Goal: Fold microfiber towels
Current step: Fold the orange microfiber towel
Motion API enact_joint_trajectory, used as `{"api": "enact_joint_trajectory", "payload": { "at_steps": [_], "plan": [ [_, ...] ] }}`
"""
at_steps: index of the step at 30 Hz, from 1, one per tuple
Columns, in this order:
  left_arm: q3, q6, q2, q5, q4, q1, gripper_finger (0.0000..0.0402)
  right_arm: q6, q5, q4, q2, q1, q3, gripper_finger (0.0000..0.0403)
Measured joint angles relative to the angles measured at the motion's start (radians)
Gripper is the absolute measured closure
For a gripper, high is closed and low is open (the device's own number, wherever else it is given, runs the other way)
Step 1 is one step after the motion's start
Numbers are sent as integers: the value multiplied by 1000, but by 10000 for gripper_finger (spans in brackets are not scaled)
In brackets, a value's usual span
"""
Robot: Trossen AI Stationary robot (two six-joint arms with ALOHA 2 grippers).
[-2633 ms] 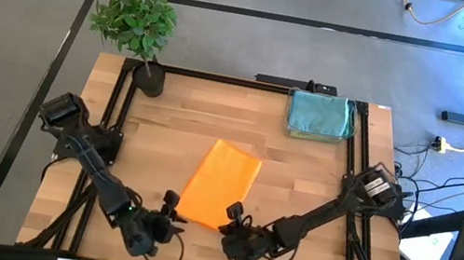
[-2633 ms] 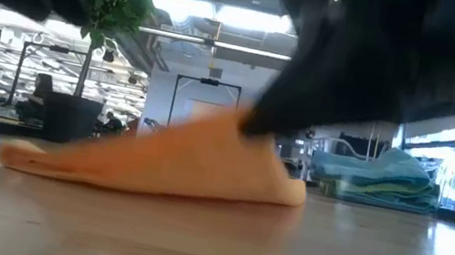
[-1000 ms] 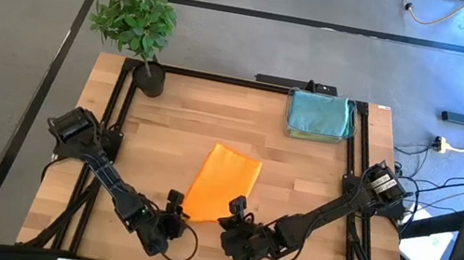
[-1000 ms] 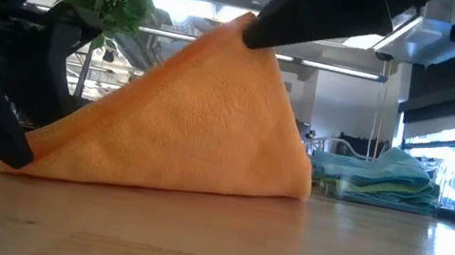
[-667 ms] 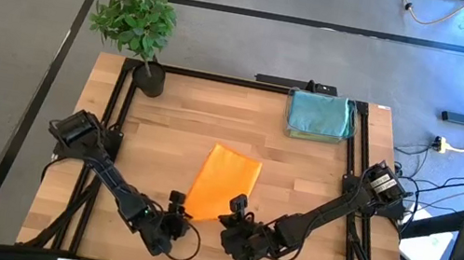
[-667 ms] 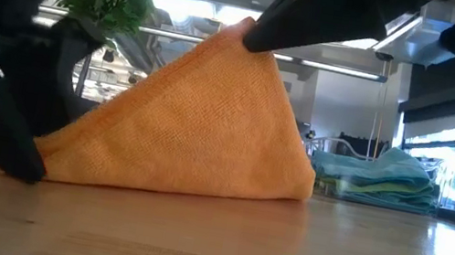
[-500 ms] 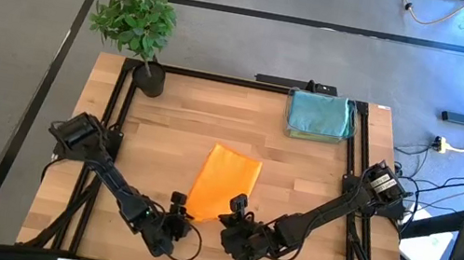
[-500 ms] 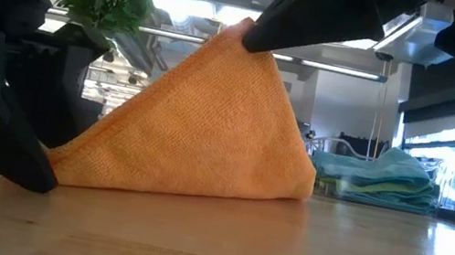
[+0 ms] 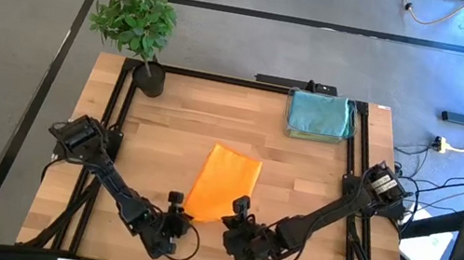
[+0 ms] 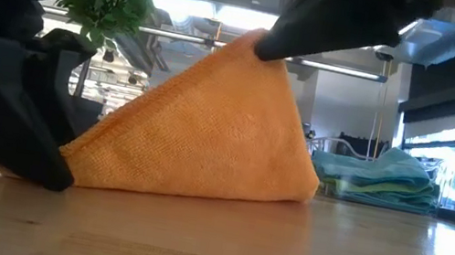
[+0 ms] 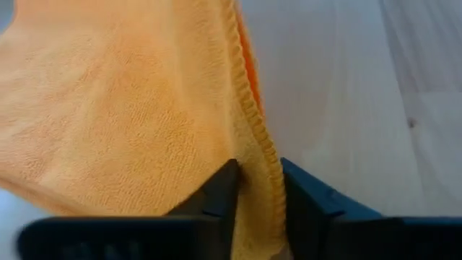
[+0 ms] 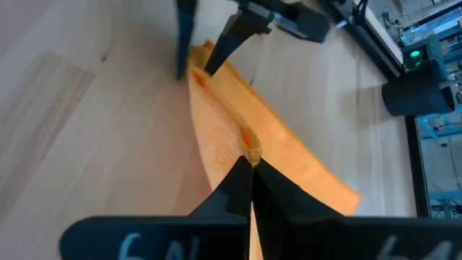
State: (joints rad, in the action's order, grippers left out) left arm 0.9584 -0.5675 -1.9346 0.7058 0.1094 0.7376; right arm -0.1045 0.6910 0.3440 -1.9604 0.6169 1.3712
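Two tools are working the orange towel (image 9: pixel 221 183) at the surface's (image 9: pixel 299 179) front edge | right tool (image 9: pixel 240 213) is pinching one near corner, lifting it | left tool (image 9: pixel 174 206) is straddling the other near corner, fingers (image 11: pixel 216 195) either side of the hem, clamping unclear | folded towels (image 9: pixel 320 114) are sitting at the far right corner

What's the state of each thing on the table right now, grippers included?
Orange towel: partly folded, one near corner lifted, the other low.
Right gripper: shut on orange towel's raised corner.
Left gripper: fingers astride the low corner's edge.
Folded towel stack: resting at far right.
Potted plant: upright, far left.
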Motion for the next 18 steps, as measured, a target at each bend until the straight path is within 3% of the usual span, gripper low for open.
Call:
{"api": "enact_joint_trajectory", "payload": {
  "at_steps": [5, 11, 15, 18],
  "plan": [
    [34, 31, -3, 11, 33, -3, 392, 58, 0, 75, 0, 10, 0, 395],
    [143, 7, -3, -26, 163, 2, 400, 174, -1, 157, 0, 44, 0, 394],
    [202, -81, -2, -132, 194, 35, 401, 234, -99, 186, 0, 101, 0, 394],
    [238, -112, 0, -157, 187, 61, 401, 245, -133, 189, 0, 136, 0, 394]
  ]
}}
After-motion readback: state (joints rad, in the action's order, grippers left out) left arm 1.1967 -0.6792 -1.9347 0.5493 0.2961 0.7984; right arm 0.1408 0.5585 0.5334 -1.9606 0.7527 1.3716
